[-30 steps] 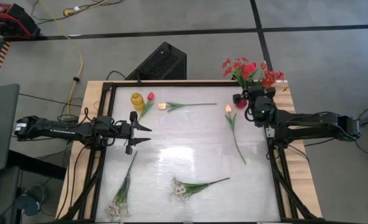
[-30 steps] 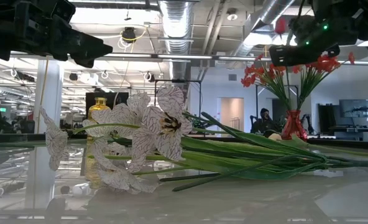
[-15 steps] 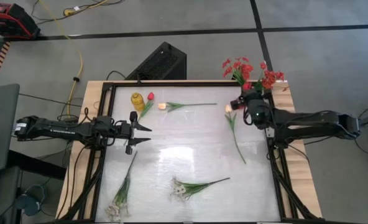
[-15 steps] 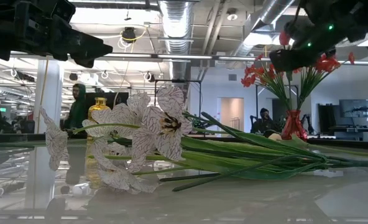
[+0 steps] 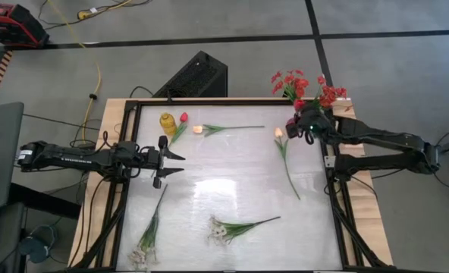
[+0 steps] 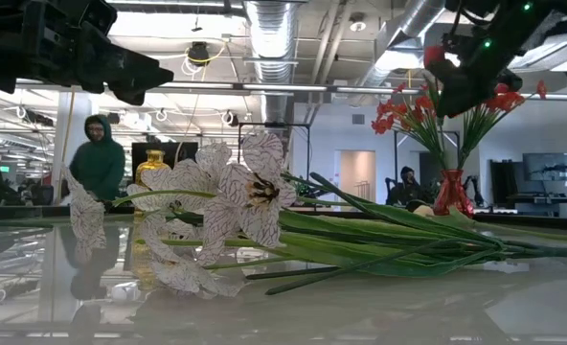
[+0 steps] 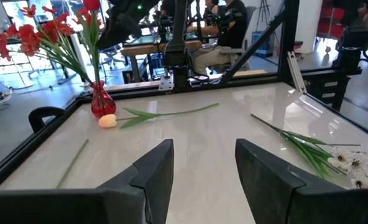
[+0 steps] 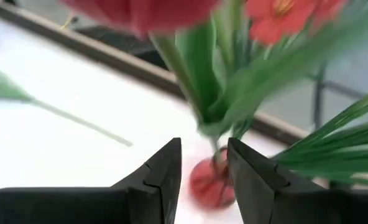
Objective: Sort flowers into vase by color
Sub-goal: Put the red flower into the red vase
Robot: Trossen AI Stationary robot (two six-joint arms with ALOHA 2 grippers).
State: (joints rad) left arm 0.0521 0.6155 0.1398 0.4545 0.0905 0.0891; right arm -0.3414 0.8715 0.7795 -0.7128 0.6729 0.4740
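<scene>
A red vase point(image 6: 453, 195) at the table's far right corner holds red blossoms point(image 5: 304, 87). My right gripper point(image 8: 204, 144) hangs just above it, tipped down and open. A red tulip point(image 6: 435, 55) stands up past the fingers, and its stem point(image 8: 199, 106) runs down toward the vase's mouth point(image 8: 210, 183). A yellow vase point(image 5: 167, 123) stands at the far left with a red tulip point(image 5: 183, 117) lying beside it. Two cream tulips point(image 5: 198, 129) point(image 5: 279, 133) and two white sprays point(image 5: 221, 230) point(image 5: 141, 254) lie flat. My left gripper point(image 5: 180, 164) waits open at the left edge.
A black frame point(image 5: 332, 189) borders the glossy white table top. A dark box point(image 5: 198, 76) sits on the floor beyond the far edge. In the low view a person in a green hooded top point(image 6: 97, 163) walks in the room behind the table.
My right gripper has come down over the red vase and tipped from near level to pointing down, shifting a little toward the far edge. The red tulip's bud stays up beside the blossoms. A person has walked into the room behind the table.
</scene>
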